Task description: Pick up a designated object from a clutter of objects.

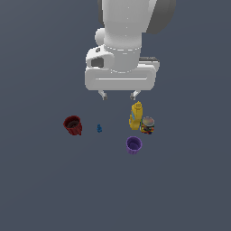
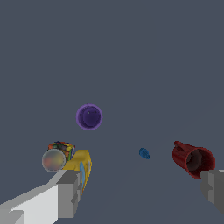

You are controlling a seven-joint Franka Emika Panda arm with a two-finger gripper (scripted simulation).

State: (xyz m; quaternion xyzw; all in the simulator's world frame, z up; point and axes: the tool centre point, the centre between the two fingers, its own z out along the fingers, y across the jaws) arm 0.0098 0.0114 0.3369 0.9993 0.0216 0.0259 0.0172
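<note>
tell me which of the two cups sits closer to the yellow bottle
The purple cup, just in front of the yellow bottle; the dark red cup stands well off toward the exterior view's left.

Background is one flat, matte slate-grey surface (image 1: 40,189), filling the whole exterior view edge to edge. No seams, tiles, texture or markings on it. No horizon line, so where the floor ends can't be told. Wrist view shows the same plain slate-grey ground (image 2: 131,52), same tone, again uniform. Lighting is soft and even: no hard highlights on the surface, no bright spots. Shadows are faint; only slight darker smudges sit on the grey close under the small items. Slight tone gradient at most, a bit darker toward the exterior view's upper corners. Clearly a simulator render, clean and noise-free.
</note>
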